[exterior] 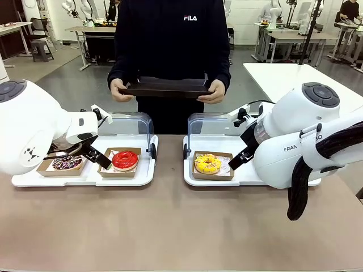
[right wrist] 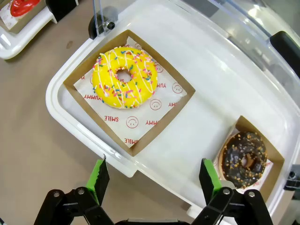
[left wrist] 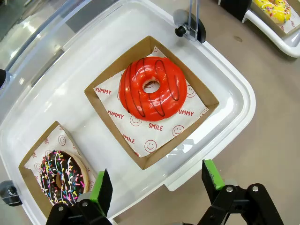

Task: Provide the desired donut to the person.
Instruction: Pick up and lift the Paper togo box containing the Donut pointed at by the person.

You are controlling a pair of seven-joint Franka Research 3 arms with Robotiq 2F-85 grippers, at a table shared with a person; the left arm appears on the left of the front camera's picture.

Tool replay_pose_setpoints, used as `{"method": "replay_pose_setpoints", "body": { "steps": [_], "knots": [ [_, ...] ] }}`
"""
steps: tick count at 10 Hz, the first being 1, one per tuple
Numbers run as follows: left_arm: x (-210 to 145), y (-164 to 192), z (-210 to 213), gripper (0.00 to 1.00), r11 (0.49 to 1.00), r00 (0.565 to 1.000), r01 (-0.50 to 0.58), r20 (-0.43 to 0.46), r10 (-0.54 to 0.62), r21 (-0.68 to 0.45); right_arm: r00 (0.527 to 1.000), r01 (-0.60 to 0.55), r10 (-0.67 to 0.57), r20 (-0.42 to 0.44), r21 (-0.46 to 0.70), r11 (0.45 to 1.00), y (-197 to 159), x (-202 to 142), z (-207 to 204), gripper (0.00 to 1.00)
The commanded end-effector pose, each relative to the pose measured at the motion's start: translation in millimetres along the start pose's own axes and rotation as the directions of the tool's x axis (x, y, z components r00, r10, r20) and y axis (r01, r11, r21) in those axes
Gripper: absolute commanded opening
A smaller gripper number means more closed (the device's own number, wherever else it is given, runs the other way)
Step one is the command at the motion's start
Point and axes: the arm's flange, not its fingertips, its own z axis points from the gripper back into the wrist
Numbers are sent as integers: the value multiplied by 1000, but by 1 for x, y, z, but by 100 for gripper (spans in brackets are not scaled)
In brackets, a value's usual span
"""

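Note:
The person (exterior: 170, 39) stands at the far side and holds a dark tray (exterior: 167, 88) in both hands. A red glazed donut (exterior: 125, 160) (left wrist: 151, 88) and a chocolate sprinkle donut (exterior: 67, 163) (left wrist: 61, 177) sit in cardboard boxes on the left white tray (exterior: 85, 180). My left gripper (exterior: 95, 154) (left wrist: 158, 185) hovers open over that tray's near edge, holding nothing. On the right white tray (exterior: 227, 182) lie a yellow sprinkle donut (exterior: 208, 164) (right wrist: 124, 77) and a dark chocolate donut (right wrist: 244, 159). My right gripper (exterior: 240, 156) (right wrist: 154, 180) hangs open above them, holding nothing.
Each white tray has a clear lid (exterior: 133, 122) (exterior: 207, 122) hinged up at its back. The brown table (exterior: 170, 226) is bare in front of the trays. A white table (exterior: 283, 76) stands at the back right.

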Motion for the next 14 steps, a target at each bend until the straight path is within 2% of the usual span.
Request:
{"method": "replay_pose_setpoints", "body": {
  "steps": [1, 8, 11, 13, 14],
  "knots": [
    [0, 0, 0, 100, 1000, 1000, 0, 0, 0, 0, 1000, 1, -1, 0, 0, 1000, 0, 0, 0, 100],
    [0, 0, 0, 100, 1000, 1000, 0, 0, 0, 0, 1000, 0, 0, 0, 0, 1000, 0, 0, 0, 100],
    [-31, 35, 51, 100, 988, 1000, 23, 13, -21, -151, 995, -83, 84, -46, 36, 996, -43, -19, 59, 100],
    [-57, 51, 77, 100, 961, 995, 95, 30, -90, -258, 988, -154, 153, 14, 148, 977, -65, -41, 94, 100],
    [-75, 61, 94, 100, 948, 990, 140, 74, -124, -287, 982, -186, 181, 43, 190, 964, -78, -55, 105, 100]
  ]
}}
